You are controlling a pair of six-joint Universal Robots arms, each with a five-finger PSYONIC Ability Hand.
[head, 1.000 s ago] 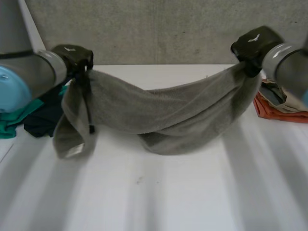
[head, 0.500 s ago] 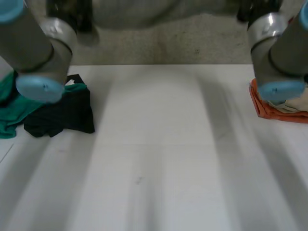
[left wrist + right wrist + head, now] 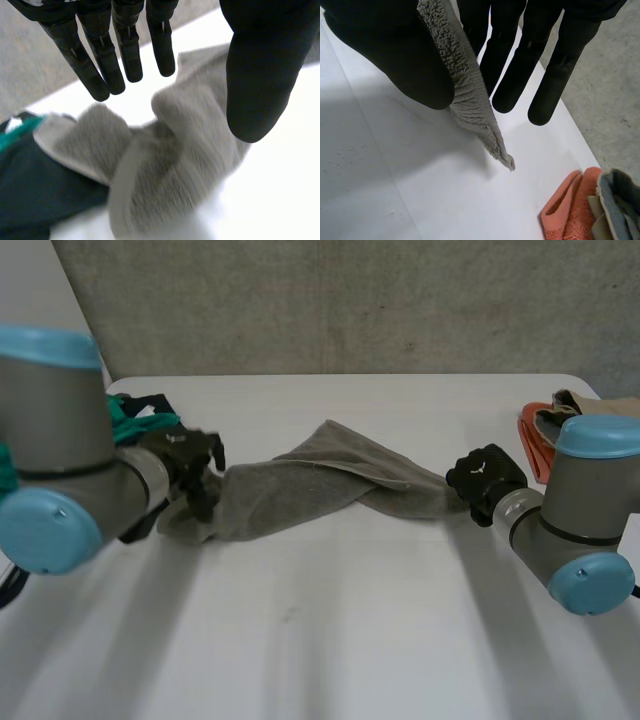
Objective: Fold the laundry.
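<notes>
- Both arms had come down since the earlier frame, with the grey towel point(image 3: 320, 480) now lying twisted across the table point(image 3: 330, 630).
- Over one end, the left robot hand point(image 3: 190, 468) hovered spread wide, beside teal and dark clothes point(image 3: 140, 426).
- At the other end, the right robot hand point(image 3: 483, 478) pinched the towel, near an orange cloth point(image 3: 528, 440).

towel point(image 3: 320, 480) lies across table point(image 3: 330, 640) mid-frame, running left to right. left hand point(image 3: 190, 465) at its left end, right hand point(image 3: 483, 477) at its right end. clothes heap point(image 3: 138, 424) at left edge behind left arm; folded stack point(image 3: 532, 436) at right edge behind right arm.
</notes>
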